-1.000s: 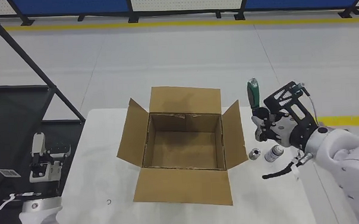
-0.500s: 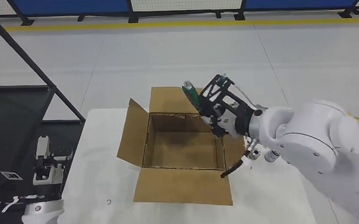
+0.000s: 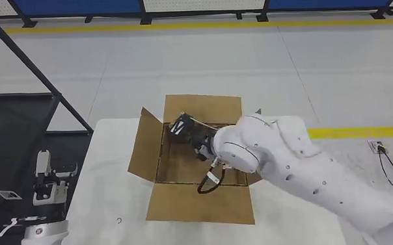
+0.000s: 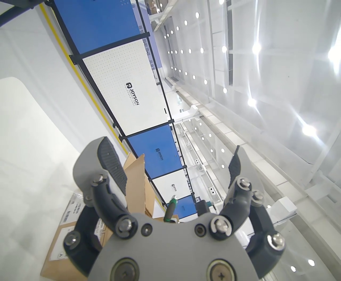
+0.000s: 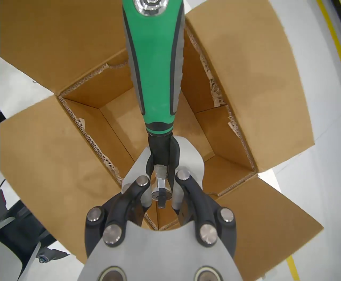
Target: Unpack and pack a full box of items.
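The right gripper (image 5: 161,162) is closed tight on the thin metal neck of a long tool with a green and grey rubber handle (image 5: 154,66). The tool hangs over the open mouth of the brown cardboard box (image 5: 48,149), and its handle points sideways and somewhat up. The box sits on the white table (image 3: 107,184) with all four flaps folded out. From above, the big white arm (image 3: 282,152) hides the tool, so it is hard to say how high the handle is.

The job now seems to be putting the tool into the box. To do it well, the arm should go down slowly and keep the handle away from the cardboard walls. It is best to lay the tool flat near one side, so other things can fit too. Only then should the gripper let go.

The left gripper (image 4: 173,157) is wide open and holds nothing. It is off to the side of the box and points up.
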`<state>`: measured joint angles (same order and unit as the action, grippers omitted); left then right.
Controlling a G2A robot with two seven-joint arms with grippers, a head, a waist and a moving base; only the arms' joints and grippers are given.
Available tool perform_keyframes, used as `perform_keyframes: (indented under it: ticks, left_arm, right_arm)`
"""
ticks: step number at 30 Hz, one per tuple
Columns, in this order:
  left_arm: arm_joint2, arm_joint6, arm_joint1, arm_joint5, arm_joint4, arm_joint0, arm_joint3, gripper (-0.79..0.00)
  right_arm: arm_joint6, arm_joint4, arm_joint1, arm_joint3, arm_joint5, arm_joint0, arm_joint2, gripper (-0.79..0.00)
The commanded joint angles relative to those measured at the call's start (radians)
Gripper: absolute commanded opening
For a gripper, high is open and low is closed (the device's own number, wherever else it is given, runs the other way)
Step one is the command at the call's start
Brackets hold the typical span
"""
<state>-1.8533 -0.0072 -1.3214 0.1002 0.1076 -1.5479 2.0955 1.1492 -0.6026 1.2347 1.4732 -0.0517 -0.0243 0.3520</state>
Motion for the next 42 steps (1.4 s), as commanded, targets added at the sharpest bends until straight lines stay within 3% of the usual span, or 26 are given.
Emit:
perform_keyframes:
  ticks: [1,6,21,24,34,42]
  left_arm:
    - [0.000,0.000,0.000,0.000,0.000,0.000,0.000,0.000]
    - [0.000,0.000,0.000,0.000,0.000,0.000,0.000,0.000]
    - [0.007,-0.018,0.001,0.012,-0.015,-0.004,-0.002,0.000]
    - [0.007,-0.027,0.001,0.023,-0.019,-0.014,0.002,0.000]
    - [-0.003,-0.023,0.000,0.036,-0.011,-0.028,0.004,0.000]
    - [-0.005,-0.027,0.000,0.038,-0.007,-0.026,0.002,0.000]
  right_arm:
    - [-0.007,-0.015,0.029,-0.055,-0.007,-0.001,-0.034,-0.785]
    - [-0.051,-0.043,0.101,-0.198,-0.030,0.000,-0.083,-0.785]
    - [-0.058,-0.049,0.102,-0.220,-0.032,-0.019,-0.073,-0.785]
    - [-0.033,-0.040,0.121,-0.270,0.018,-0.023,-0.079,-0.785]
    - [-0.095,-0.024,0.264,-0.602,0.203,-0.026,-0.140,-0.785]
    - [-0.061,-0.050,0.388,-0.819,0.239,-0.016,-0.176,-0.785]
